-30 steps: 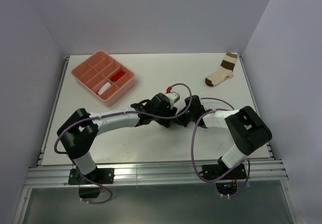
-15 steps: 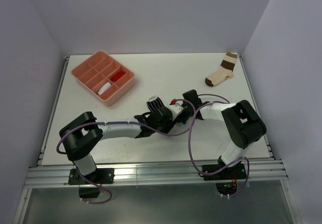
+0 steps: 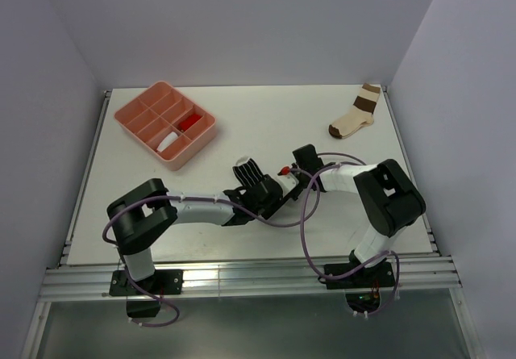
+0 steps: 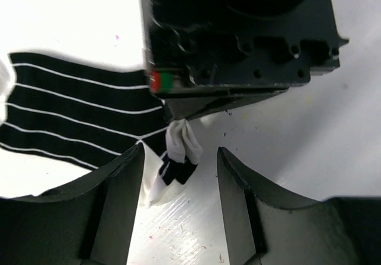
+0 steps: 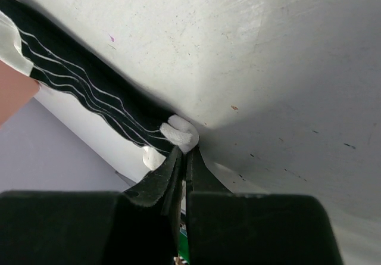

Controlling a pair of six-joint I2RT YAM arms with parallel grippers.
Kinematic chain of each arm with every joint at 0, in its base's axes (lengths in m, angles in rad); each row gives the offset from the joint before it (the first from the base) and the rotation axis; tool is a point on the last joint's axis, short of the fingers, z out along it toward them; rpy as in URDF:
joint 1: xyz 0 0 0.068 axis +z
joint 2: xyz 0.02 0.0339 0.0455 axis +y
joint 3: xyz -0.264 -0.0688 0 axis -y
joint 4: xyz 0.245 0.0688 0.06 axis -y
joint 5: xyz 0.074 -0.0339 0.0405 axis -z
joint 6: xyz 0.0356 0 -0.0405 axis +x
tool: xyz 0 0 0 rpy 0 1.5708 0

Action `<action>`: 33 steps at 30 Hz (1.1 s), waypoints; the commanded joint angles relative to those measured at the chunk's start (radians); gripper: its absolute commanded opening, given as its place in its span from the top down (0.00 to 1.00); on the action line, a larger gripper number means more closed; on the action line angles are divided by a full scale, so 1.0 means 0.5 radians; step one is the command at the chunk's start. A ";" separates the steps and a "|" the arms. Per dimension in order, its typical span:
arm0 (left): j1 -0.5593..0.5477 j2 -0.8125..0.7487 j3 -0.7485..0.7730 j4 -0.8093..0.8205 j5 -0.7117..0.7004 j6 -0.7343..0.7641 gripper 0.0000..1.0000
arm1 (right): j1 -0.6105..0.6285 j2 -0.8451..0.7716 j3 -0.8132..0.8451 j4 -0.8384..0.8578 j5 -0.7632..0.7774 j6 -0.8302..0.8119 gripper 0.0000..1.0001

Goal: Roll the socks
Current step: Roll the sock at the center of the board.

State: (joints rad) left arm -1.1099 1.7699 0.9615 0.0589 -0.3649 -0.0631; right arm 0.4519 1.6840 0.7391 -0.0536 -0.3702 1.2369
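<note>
Compartments of the pink tray [image 3: 200, 145], at the left of the table [image 3: 266, 113], hold a white sock [image 3: 168, 143] and a red-ended sock [image 3: 191, 122], both bunched small, so two of the four are judged done. Near the middle of the table the striped sock [image 3: 247, 168] is laid flat and unrolled. Its long axis runs from far-left to near-right, with the white cuff pointed toward the tray and the white toe toward the arms. Just right of it, the left gripper [image 4: 181, 152] is set low with its jaws apart, one on each side of the toe and gripping nothing. The right gripper [image 5: 183, 153] comes next, its jaws closed on that white toe tip, which is puckered into a small fold. The step in hand is judged to be the start of the roll. Next, the pinched toe would need to be turned over onto the striped body and wound toward the cuff. Far right, a cream sock [image 3: 355, 114] with brown bands lies apart.
</note>
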 commanded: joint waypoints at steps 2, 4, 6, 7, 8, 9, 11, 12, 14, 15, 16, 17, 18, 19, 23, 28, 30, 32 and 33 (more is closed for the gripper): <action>-0.038 0.041 0.053 -0.001 -0.016 0.019 0.44 | -0.014 0.043 0.031 -0.009 -0.027 0.011 1.00; -0.053 0.062 0.056 0.011 -0.034 0.016 0.45 | -0.014 0.044 0.034 -0.009 -0.020 0.008 1.00; -0.057 0.102 0.074 0.002 -0.055 0.019 0.46 | -0.014 0.044 0.034 -0.009 -0.017 0.011 1.00; -0.060 0.111 0.074 0.008 -0.068 0.019 0.48 | -0.014 0.040 0.031 -0.006 -0.014 0.011 1.00; -0.060 0.123 0.080 0.020 -0.074 0.028 0.48 | -0.014 0.040 0.028 -0.009 -0.014 0.011 1.00; -0.060 0.139 0.083 0.026 -0.092 0.031 0.49 | -0.014 0.040 0.031 -0.003 -0.014 0.011 1.00; -0.060 0.185 0.102 0.029 -0.151 0.037 0.50 | -0.014 0.040 0.025 0.000 -0.014 0.014 1.00; -0.060 0.209 0.105 0.026 -0.172 0.037 0.50 | -0.014 0.040 0.022 0.009 -0.014 0.014 1.00; -0.060 0.225 0.111 0.042 -0.221 0.037 0.51 | -0.014 0.040 0.010 0.021 -0.017 0.014 1.00; -0.060 0.237 0.114 0.039 -0.240 0.037 0.51 | -0.014 0.040 0.010 0.024 -0.023 0.014 1.00; -0.060 0.246 0.120 0.036 -0.273 0.034 0.52 | -0.014 0.043 0.004 0.027 -0.027 0.014 1.00; -0.060 0.255 0.135 0.026 -0.289 0.031 0.53 | -0.014 0.044 0.001 0.030 -0.027 0.011 1.00; -0.060 0.277 0.142 0.008 -0.304 0.031 0.54 | -0.014 0.050 0.001 0.037 -0.030 0.014 1.00; -0.060 0.283 0.142 0.008 -0.319 0.031 0.55 | -0.014 0.047 -0.002 0.040 -0.036 0.014 1.00; -0.060 0.301 0.142 -0.038 -0.344 0.007 0.59 | -0.014 0.053 0.004 0.040 -0.036 0.008 1.00; -0.060 0.289 0.127 -0.112 -0.332 -0.052 0.58 | -0.020 0.056 -0.012 0.049 -0.045 0.011 1.00; -0.060 0.283 0.117 -0.112 -0.313 -0.082 0.57 | -0.029 0.056 -0.015 0.061 -0.051 0.011 1.00; -0.060 0.283 0.114 -0.185 -0.295 -0.104 0.57 | -0.032 0.059 -0.024 0.067 -0.054 0.011 1.00; -0.060 0.274 0.111 -0.194 -0.274 -0.113 0.57 | -0.035 0.059 -0.024 0.070 -0.060 0.014 1.00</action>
State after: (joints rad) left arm -1.1385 1.8919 1.0252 0.0780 -0.5285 -0.0814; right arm 0.4438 1.6981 0.7383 -0.0349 -0.4038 1.2404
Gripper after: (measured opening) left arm 0.425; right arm 0.045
